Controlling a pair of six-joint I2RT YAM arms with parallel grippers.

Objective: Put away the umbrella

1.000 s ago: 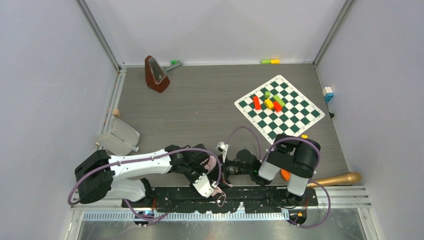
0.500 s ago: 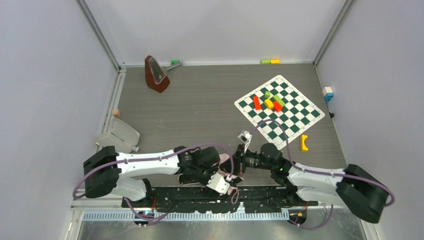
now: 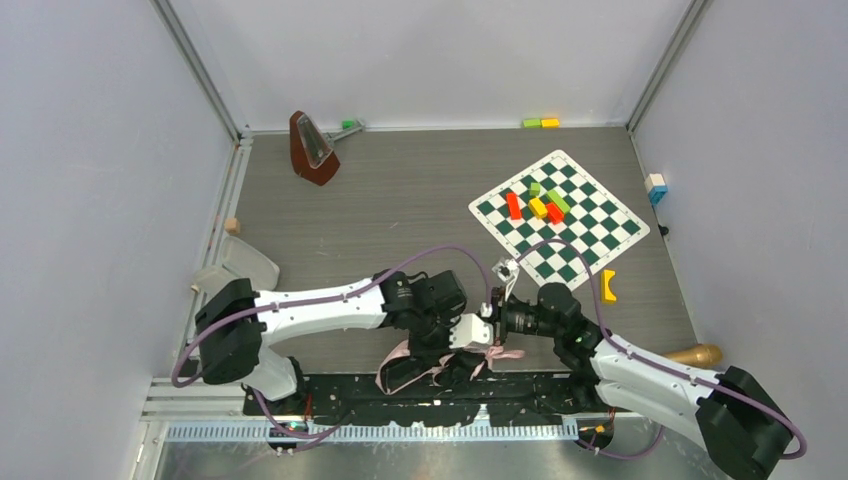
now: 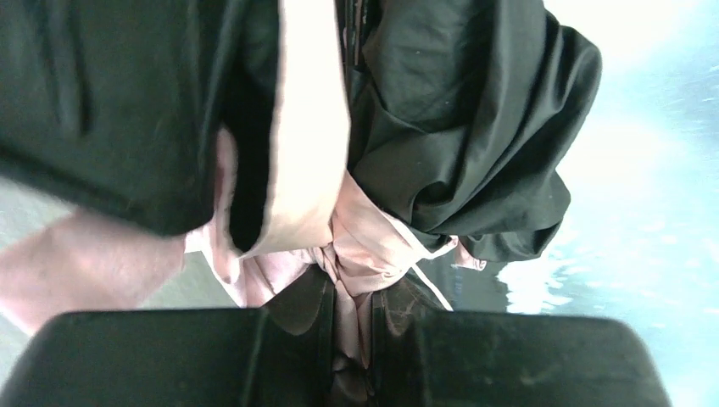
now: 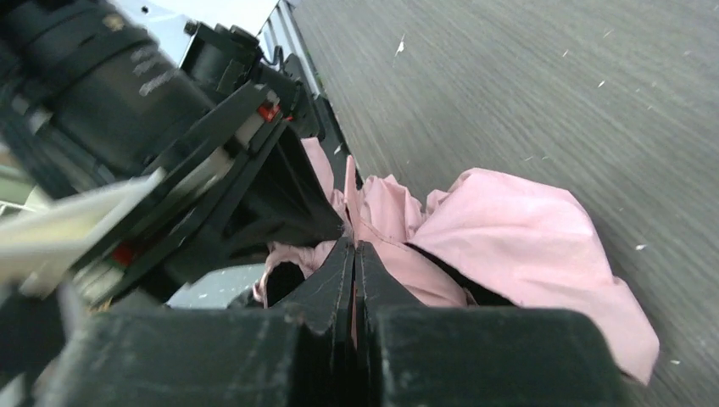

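Left pincer (image 4: 352, 292) and right pincer (image 5: 354, 254) are each closed on pink fabric of the umbrella (image 5: 509, 229). The umbrella lies at the near counter (image 3: 400, 220) edge. From above it is mostly hidden by the arms, and its handle is not discernible.

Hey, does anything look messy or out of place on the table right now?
Yes. The umbrella is a crumpled bundle pinched between the left hand and right hand, with loose pink trim trailing at the near edge. A yellow block lies off the chessboard.
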